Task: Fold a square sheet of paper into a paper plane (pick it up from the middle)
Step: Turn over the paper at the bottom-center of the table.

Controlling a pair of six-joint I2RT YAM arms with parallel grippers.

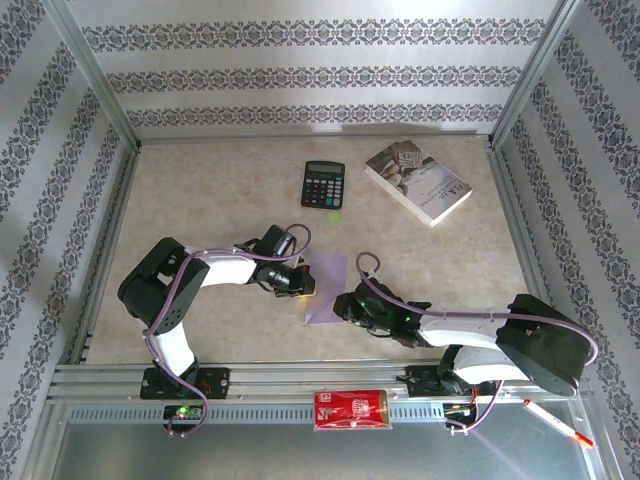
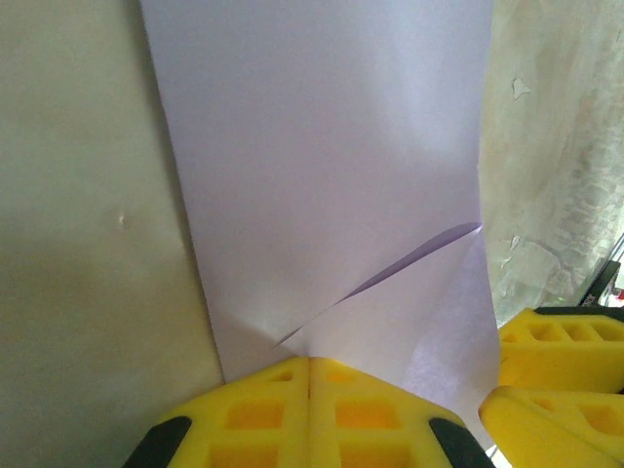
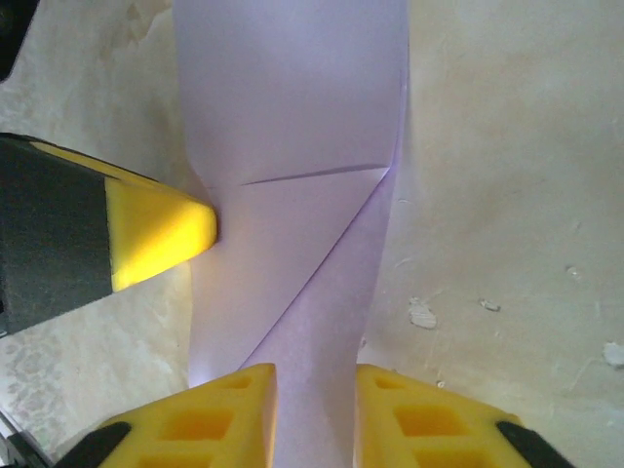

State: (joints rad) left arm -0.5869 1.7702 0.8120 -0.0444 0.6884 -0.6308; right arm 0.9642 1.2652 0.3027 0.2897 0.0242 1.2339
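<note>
Left wrist: closed left tool (image 2: 309, 369) touches the folded paper (image 2: 322, 175).

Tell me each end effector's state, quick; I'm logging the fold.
Left end effector: closed, tip against the paper.
Right end effector: open, straddling the paper.

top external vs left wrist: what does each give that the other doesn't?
Top external adds the layout: calculator, book and green disc beyond the paper. Left wrist adds close detail: a corner flap folded diagonally over the paper, and the left gripper with its fingers pressed together at the paper's edge. Shared: paper, left gripper, right gripper.
</note>
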